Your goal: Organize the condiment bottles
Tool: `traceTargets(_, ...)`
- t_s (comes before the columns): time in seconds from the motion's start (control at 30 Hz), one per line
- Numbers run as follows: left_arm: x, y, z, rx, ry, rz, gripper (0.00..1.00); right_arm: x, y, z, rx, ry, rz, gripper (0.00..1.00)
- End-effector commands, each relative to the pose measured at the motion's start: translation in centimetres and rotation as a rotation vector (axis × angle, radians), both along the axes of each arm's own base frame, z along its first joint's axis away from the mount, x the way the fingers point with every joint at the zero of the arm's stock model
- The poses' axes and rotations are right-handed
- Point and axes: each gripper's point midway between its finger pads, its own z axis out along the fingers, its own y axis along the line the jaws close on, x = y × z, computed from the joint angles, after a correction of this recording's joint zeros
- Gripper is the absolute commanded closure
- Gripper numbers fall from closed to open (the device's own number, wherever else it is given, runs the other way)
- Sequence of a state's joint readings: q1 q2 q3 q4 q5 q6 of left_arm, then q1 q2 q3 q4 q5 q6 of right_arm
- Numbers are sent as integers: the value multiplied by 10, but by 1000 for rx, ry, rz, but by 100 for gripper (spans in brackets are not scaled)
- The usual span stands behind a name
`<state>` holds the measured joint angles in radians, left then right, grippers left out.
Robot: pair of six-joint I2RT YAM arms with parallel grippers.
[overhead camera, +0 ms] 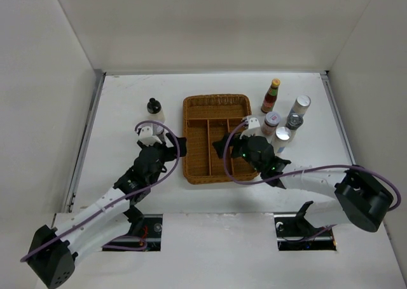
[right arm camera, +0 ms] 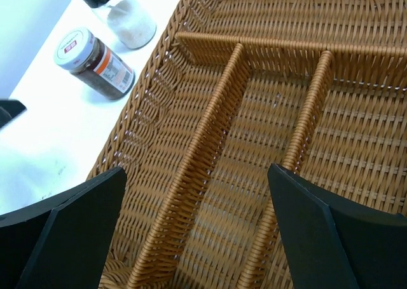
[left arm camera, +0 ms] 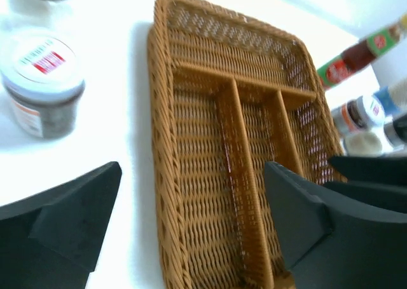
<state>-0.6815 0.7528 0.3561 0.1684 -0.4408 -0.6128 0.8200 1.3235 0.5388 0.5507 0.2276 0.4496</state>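
Our left end effector (overhead camera: pixel 180 146) and right end effector (overhead camera: pixel 219 148) hang spread and empty at the wicker tray (overhead camera: pixel 191 105). The condiment bottles (overhead camera: pixel 271 120) flank it on the tabletop (overhead camera: pixel 127 92). They look rigid and likely slick, so we'd pinch them mid-body.

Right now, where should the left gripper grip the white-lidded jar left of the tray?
Grip the white-lidded jar around its dark body, just under the lid, coming from the near side. It stands upright, apart from the wicker tray, with the black-capped bottle behind it, so that side looks freest.
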Motion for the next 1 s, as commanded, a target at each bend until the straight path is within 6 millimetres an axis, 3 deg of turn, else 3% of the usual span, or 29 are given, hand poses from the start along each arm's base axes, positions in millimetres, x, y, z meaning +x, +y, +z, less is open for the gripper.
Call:
traceTargets(0.0,11,13,46,-43,-112,53,15,-1,6,16,59,-52,3,0)
traceTargets(0.03,12,20,48,-37,-111,79,32,-1,6,17,66,-58,3,0)
traceTargets(0.1,17,40,53,-25,-104,155,48,-4,8,19,79,-61,19,0)
traceTargets(0.13,21,50,54,-15,-99,199,49,-6,10,20,79,-62,31,5)
traceTargets(0.17,25,60,56,-5,-94,241,48,-8,12,22,82,-65,41,17)
traceTargets(0.23,36,75,60,14,-79,306,41,-9,11,25,89,-71,44,56)
traceTargets(0.27,40,78,61,27,-68,322,37,-9,11,23,86,-68,44,66)
traceTargets(0.3,47,83,61,48,-53,341,31,-9,12,23,84,-66,45,69)
traceTargets(0.37,61,87,55,98,-13,364,19,-10,14,23,81,-61,54,67)
traceTargets(0.43,77,89,42,150,39,372,14,-11,16,22,79,-65,63,51)
traceTargets(0.5,89,89,28,199,100,370,12,-11,17,18,75,-56,65,36)
traceTargets(0.6,100,88,7,258,180,361,11,-13,21,15,72,-41,82,23)
traceTargets(0.97,112,99,-41,329,287,405,17,-10,19,11,71,-35,69,14)
